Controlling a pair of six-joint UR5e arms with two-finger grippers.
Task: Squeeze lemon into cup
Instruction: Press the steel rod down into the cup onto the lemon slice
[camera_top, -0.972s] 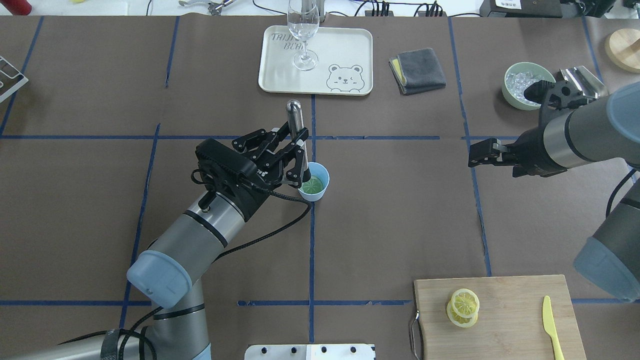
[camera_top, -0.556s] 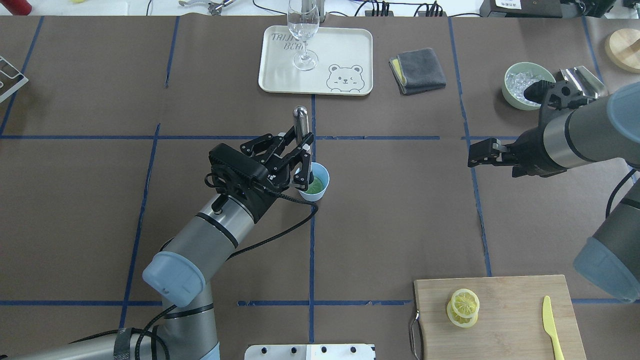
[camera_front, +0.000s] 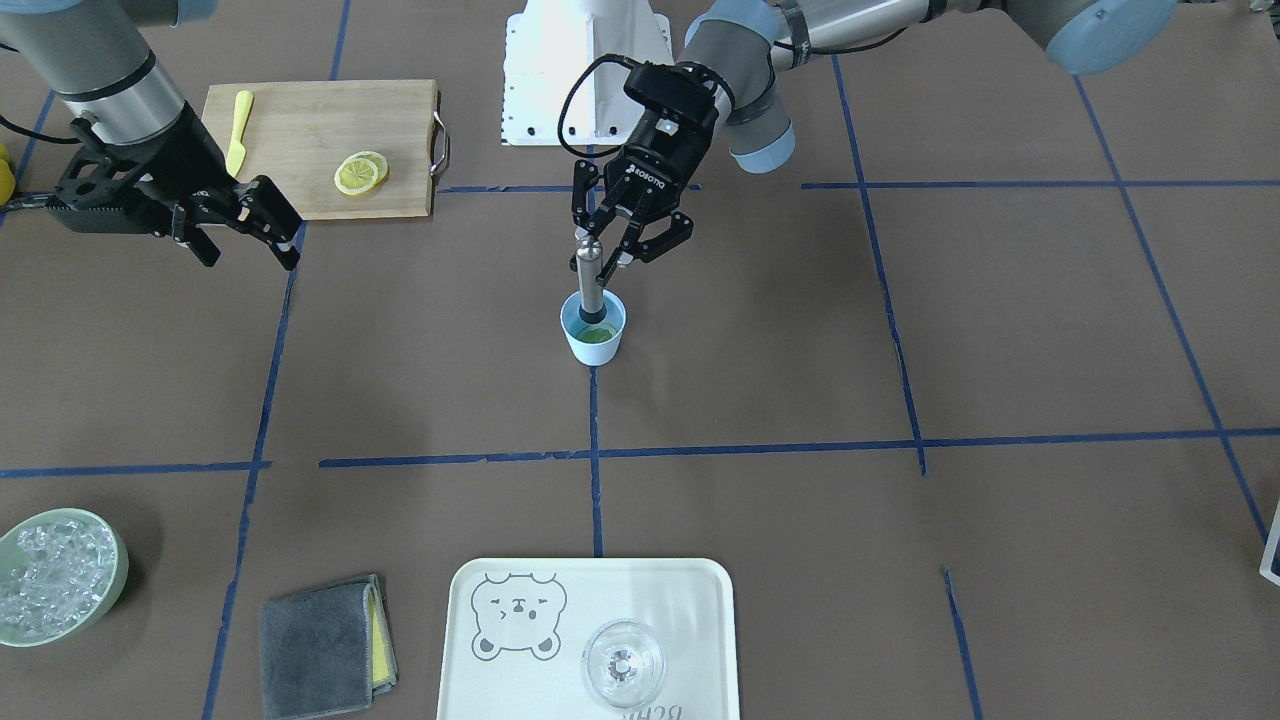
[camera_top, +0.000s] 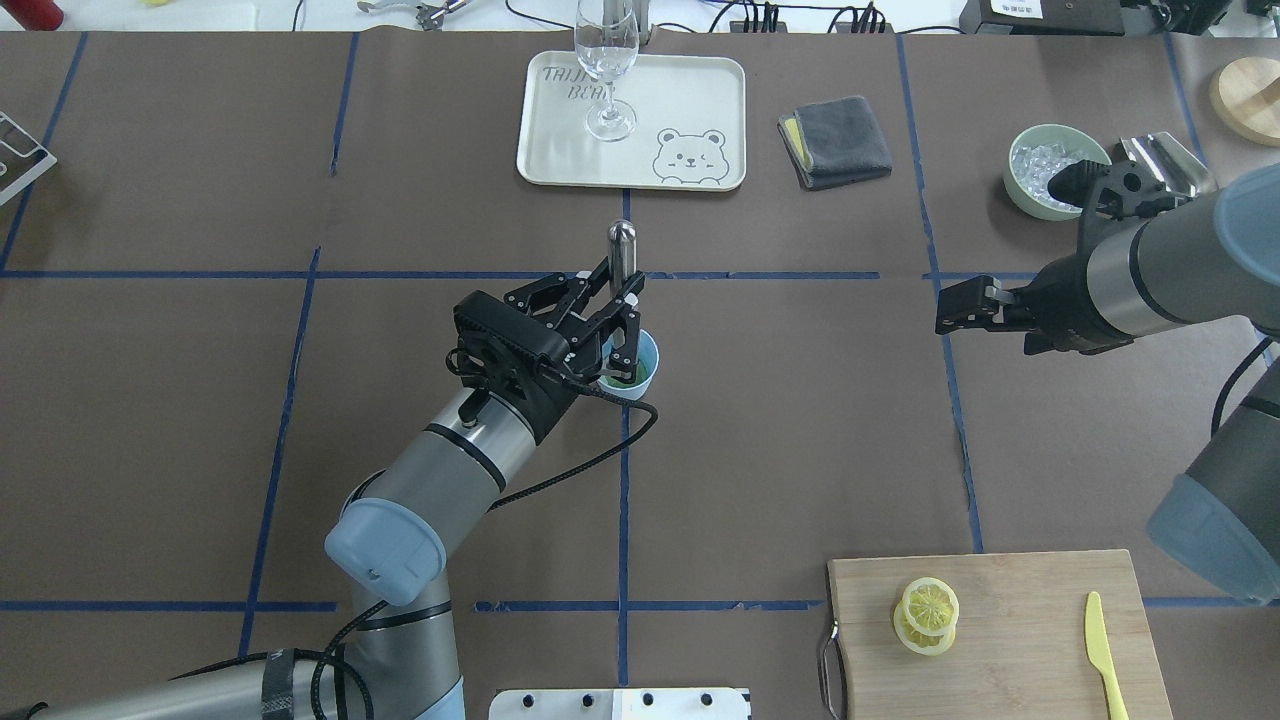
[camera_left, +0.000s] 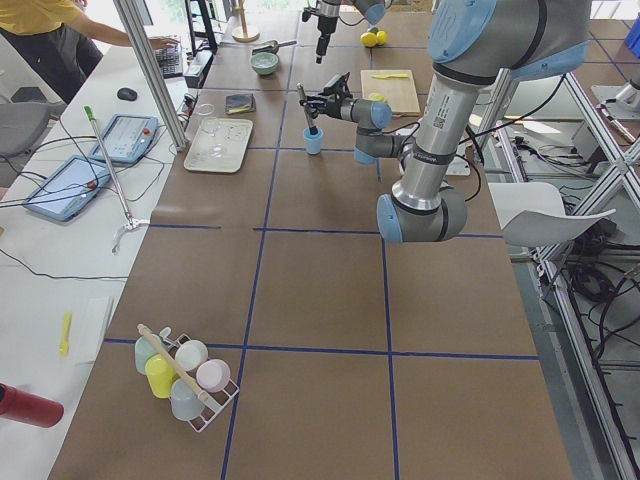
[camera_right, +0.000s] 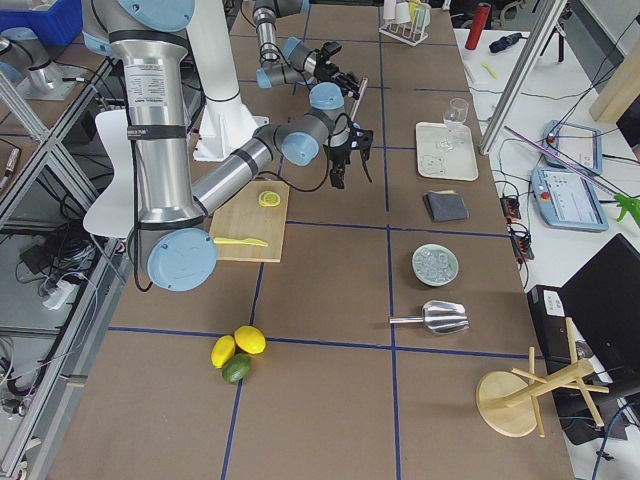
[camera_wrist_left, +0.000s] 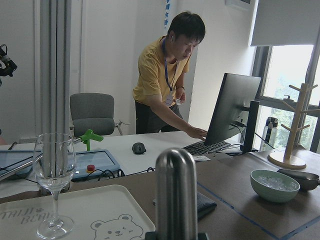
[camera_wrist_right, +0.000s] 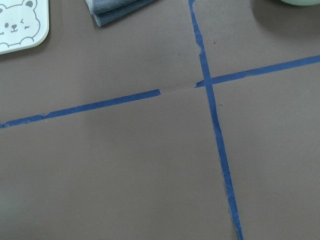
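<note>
Bright, even overhead light; shadows soft, faint; cup (camera_front: 592, 348) sharp; window (camera_wrist_left: 292, 70) washed out in left wrist view.

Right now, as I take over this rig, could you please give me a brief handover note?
Left claw: shut on the metal muddler, whose lower end is down inside the cup.
Right claw: open and empty, hovering above bare table, well away from the cup.
Lemon: one lemon slice lies in the cup's bottom, under the muddler tip. The spare slices overlap on the cutting board.
Done: slice in cup, muddler still being lowered toward it.
Left: probably press the slice, then lift the muddler out. How much juice is out cannot be seen.
</note>
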